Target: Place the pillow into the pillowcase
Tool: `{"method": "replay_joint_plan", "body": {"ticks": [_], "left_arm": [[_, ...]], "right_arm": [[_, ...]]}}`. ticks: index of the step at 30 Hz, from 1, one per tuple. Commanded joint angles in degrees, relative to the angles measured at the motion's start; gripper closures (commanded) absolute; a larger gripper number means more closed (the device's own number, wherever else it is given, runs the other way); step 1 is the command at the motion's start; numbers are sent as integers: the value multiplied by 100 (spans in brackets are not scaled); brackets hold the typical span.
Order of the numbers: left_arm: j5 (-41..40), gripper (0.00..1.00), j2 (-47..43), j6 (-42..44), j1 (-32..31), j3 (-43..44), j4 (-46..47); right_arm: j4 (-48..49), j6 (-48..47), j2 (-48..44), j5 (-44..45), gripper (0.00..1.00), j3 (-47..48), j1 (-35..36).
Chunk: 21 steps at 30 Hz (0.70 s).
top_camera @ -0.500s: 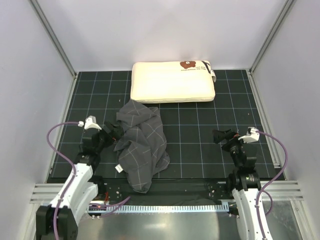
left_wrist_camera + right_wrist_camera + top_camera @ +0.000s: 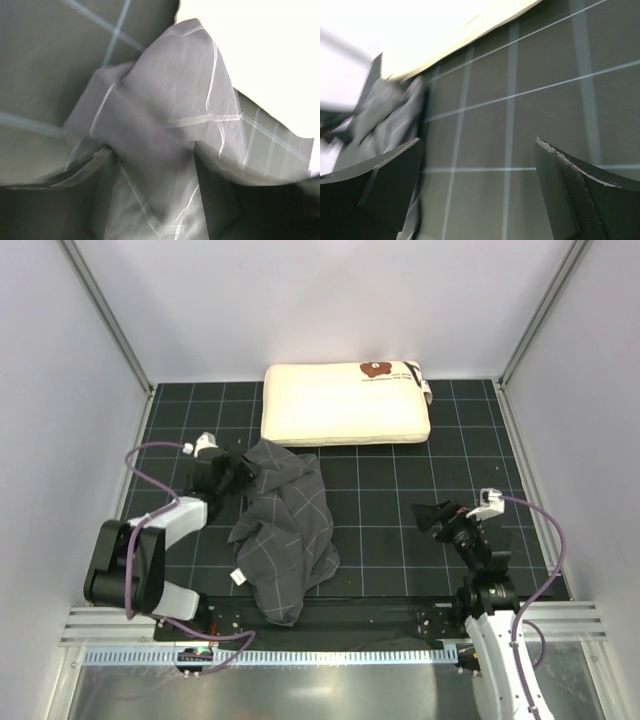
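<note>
Left hand (image 2: 243,472): set against the upper left edge of the pillowcase (image 2: 285,530), with a fold of the checked cloth between its fingers; I cannot tell whether they pinch it or merely straddle it. Right hand (image 2: 428,513): spread wide, holding nothing, low over the dark gridded worktop (image 2: 400,550), well apart from the cloth. Pillowcase: crumpled in a heap left of centre, its top corner just beside the pillow (image 2: 345,403), which lies flat along the far edge, outside the case.
</note>
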Motion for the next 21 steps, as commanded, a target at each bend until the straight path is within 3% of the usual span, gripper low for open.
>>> {"method": "replay_joint_plan", "body": {"ticks": [1,2,3,4,9,13,16,21], "left_arm": [[331,50,704,55,-51,567,761],[472,62,915,116,-59,899,710],[743,88,1169,230,-51,1041,605],[824,98,1250,266,-59,1173,491],[677,100,655,257,-59,815,349],[167,100,-521,442,-59,455,-186],[43,100,-945,460,-51,366,-485],[122,100,-1481,433,-59,497,-890]], "right_arm": [[1288,32,731,-1653,1,-66,155],[1368,50,986,-1848,2,-14,216],[1438,33,1293,-2024,2,126,269],[1482,-2,1731,-2304,3,214,356],[1623,-125,2683,-2088,3,793,1593],[1860,-125,3746,-1578,3,1365,3016],[2141,-125,4721,-1192,3,1840,3624],[2405,-55,6259,-665,3,2761,4022]]}}
